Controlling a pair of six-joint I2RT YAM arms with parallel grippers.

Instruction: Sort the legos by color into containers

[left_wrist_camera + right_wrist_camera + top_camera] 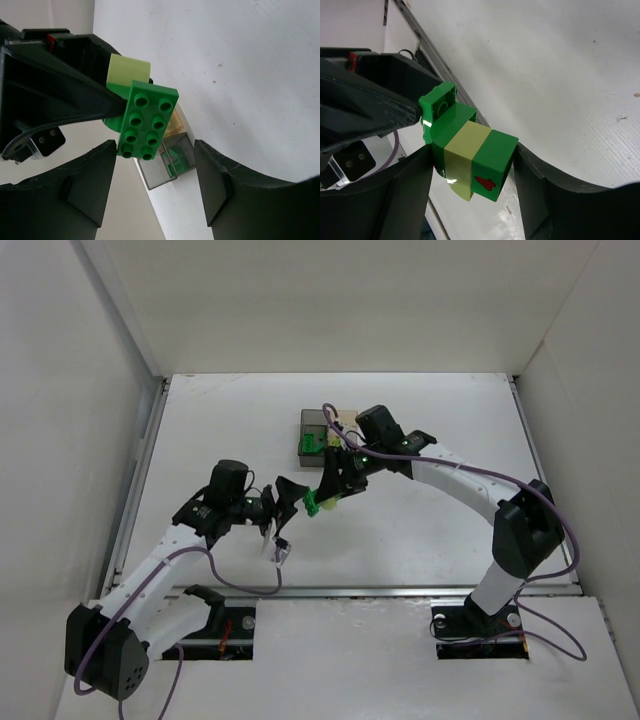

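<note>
My right gripper (327, 495) (472, 167) is shut on a stack of joined legos (316, 503) (470, 155), held in the air above the table. The stack is a dark green studded plate, a dark green curved piece, a pale yellow-green brick and a dark green brick with a red mark. My left gripper (284, 502) (154, 149) is open, facing the stack's studded plate (148, 121), which sits just beyond its fingertips. The smoky dark grey bin (317, 435) (167, 167) holds green legos. The pale orange-tan bin (347, 419) (175, 127) stands just to its right.
White walls enclose the table (440, 430) on the left, back and right. A metal rail (400, 591) runs along the near edge. Purple cables (230, 585) hang from both arms. A small white tag (280, 552) dangles below my left wrist.
</note>
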